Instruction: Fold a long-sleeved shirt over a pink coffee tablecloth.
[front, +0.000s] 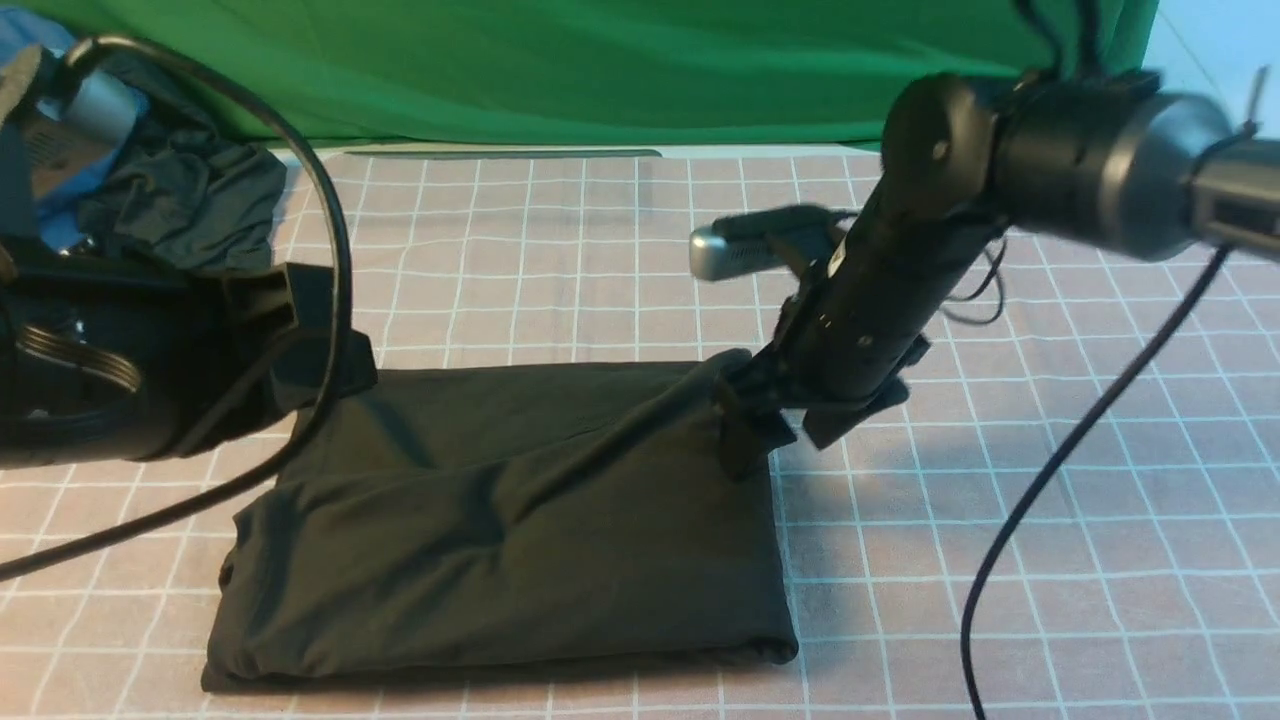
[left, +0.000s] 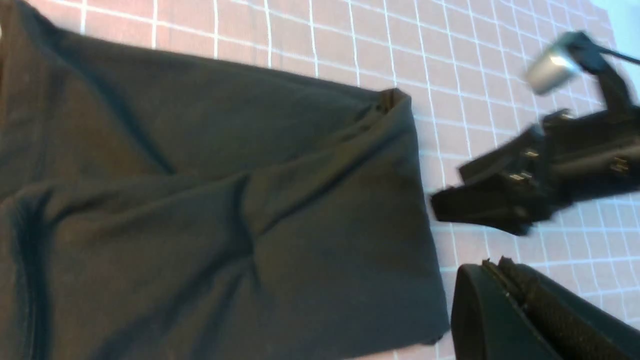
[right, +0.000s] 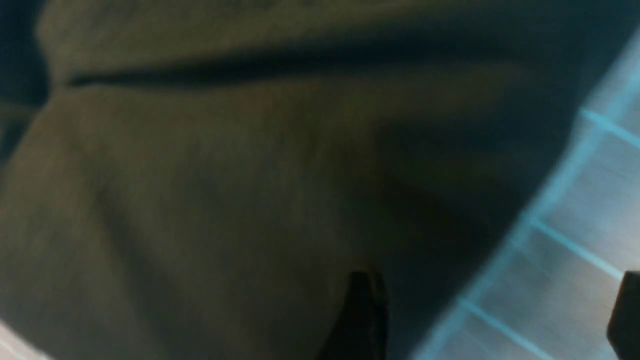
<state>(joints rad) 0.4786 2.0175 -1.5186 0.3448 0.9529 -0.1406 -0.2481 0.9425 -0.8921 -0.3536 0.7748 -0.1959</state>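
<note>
A wide pink coffee tablecloth (front: 1000, 560), dusty pink and ruled in thin white lines into small squares, covers the work surface in front of a green backdrop cloth (front: 600, 70). At its centre lies the long-sleeved shirt (front: 520, 520), folded into a thick black rectangle with soft creases across the top layer, rounded fold edges at the near side and no print showing; its far right corner is drawn up into a small peak. The right arm (front: 1000, 170) slants down from the upper right to that corner, where the right gripper (front: 765, 425) stands with its fingers apart: one dark finger rests against the shirt's edge and the other sits over bare tablecloth, as the right wrist view also shows. The left gripper (front: 300, 340) hangs at the shirt's far left corner; it is closed and holds nothing. A smaller dark garment (front: 185, 205) lies bunched at the far left.
</note>
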